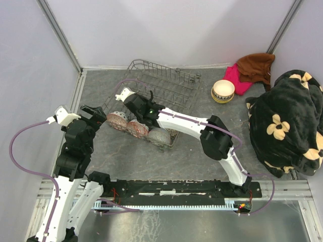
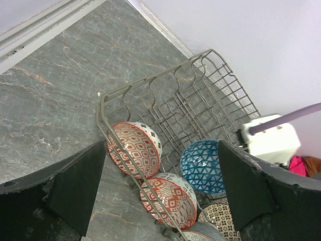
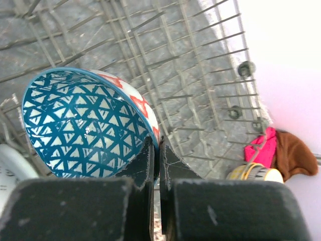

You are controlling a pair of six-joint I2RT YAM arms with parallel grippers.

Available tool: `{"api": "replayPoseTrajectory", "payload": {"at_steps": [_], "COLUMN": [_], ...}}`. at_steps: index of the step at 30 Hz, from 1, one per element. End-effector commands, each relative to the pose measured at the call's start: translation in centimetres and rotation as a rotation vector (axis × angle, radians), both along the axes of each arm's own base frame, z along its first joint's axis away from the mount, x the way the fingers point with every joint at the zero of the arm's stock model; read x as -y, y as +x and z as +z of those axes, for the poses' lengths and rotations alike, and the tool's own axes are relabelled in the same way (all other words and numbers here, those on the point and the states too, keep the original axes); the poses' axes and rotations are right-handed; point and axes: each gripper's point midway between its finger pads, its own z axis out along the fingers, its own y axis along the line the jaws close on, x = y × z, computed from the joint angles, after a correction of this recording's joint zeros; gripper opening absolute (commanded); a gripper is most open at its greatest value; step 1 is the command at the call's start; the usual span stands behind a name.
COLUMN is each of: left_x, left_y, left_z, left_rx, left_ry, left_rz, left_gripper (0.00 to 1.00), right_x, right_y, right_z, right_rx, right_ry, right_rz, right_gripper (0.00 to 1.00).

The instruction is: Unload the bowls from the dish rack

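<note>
- The right hand (image 3: 156, 150) has its fingers pressed nearly together on the rim of the blue triangle-patterned ceramic bowl (image 3: 80, 125). One finger is inside the rim and one outside.
- This bowl stands on edge inside the grey wire dish rack (image 3: 200, 75), among the prongs. Its opening is turned towards the right wrist, and its body reaches away from the fingertips into the rack.
- The grip is at the rim, so the bowl will probably hang to one side of the hand. I judge that straight up, clear of the prongs, is the free way out.
- A cream bowl with yellow bands (image 1: 222, 91) stands on the grey marbled table (image 1: 202, 151) beyond the rack's right end. That side is the right arm's reach.
- The left hand (image 1: 95, 114) is spread wide and holds nothing. It hovers just outside the rack's near-left corner.
- Nearest to it, two red-and-white patterned bowls (image 2: 134, 149) lean on edge against the rack's side wires. The left arm is better placed for them.
</note>
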Motion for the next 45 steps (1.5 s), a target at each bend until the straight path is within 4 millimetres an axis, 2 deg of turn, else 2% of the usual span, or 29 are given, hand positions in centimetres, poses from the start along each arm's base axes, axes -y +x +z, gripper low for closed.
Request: {"api": "replayPoseTrajectory", "payload": {"at_steps": [1, 4, 7, 11, 13, 14, 16, 19, 22, 26, 32, 37, 45], "left_x": [-0.1, -0.1, -0.1, 0.0, 0.1, 0.2, 0.4, 0.9, 1.1, 1.5, 1.7, 1.9, 2.2], "left_y": [0.0, -0.1, 0.0, 0.0, 0.1, 0.1, 0.2, 0.6, 0.9, 1.2, 1.6, 1.9, 2.3], "left_z": [1.4, 1.4, 1.5, 1.4, 1.4, 1.3, 1.3, 1.2, 1.0, 1.0, 1.1, 1.2, 1.3], "left_rx": [0.044, 0.044, 0.046, 0.044, 0.045, 0.045, 0.045, 0.034, 0.025, 0.033, 0.027, 0.028, 0.028], "left_ry": [-0.023, -0.022, -0.023, -0.025, -0.028, -0.028, -0.029, -0.025, -0.023, -0.031, -0.026, -0.025, -0.028], "left_rz": [0.012, 0.013, 0.011, 0.007, 0.003, 0.000, -0.011, -0.035, -0.048, -0.064, -0.074, -0.080, -0.093], "left_gripper": [0.99, 0.99, 0.99, 0.99, 0.99, 0.99, 0.99, 0.99, 0.99, 0.99, 0.99, 0.99, 0.99], "right_x": [1.2, 1.5, 2.8, 6.3, 9.3, 11.9, 15.9, 22.3, 27.8, 33.9, 40.0, 41.9, 43.0], "right_y": [1.1, 1.2, 1.9, 4.0, 5.6, 6.9, 8.4, 10.4, 11.7, 12.5, 12.7, 12.2, 11.1], "right_z": [10.9, 11.8, 13.5, 16.6, 18.0, 18.7, 19.6, 19.7, 18.3, 15.3, 11.0, 8.9, 5.8], "right_rx": [0.187, 0.207, 0.232, 0.235, 0.217, 0.206, 0.166, 0.113, 0.045, -0.060, -0.185, -0.252, -0.328], "right_ry": [0.168, 0.168, 0.186, 0.289, 0.350, 0.383, 0.459, 0.543, 0.606, 0.678, 0.773, 0.778, 0.766], "right_rz": [-0.066, -0.079, -0.119, -0.183, -0.233, -0.281, -0.349, -0.455, -0.543, -0.660, -0.795, -0.842, -0.885], "right_gripper": [0.01, 0.01, 0.01, 0.01, 0.01, 0.01, 0.01, 0.01, 0.01, 0.01, 0.01, 0.01, 0.01]}}
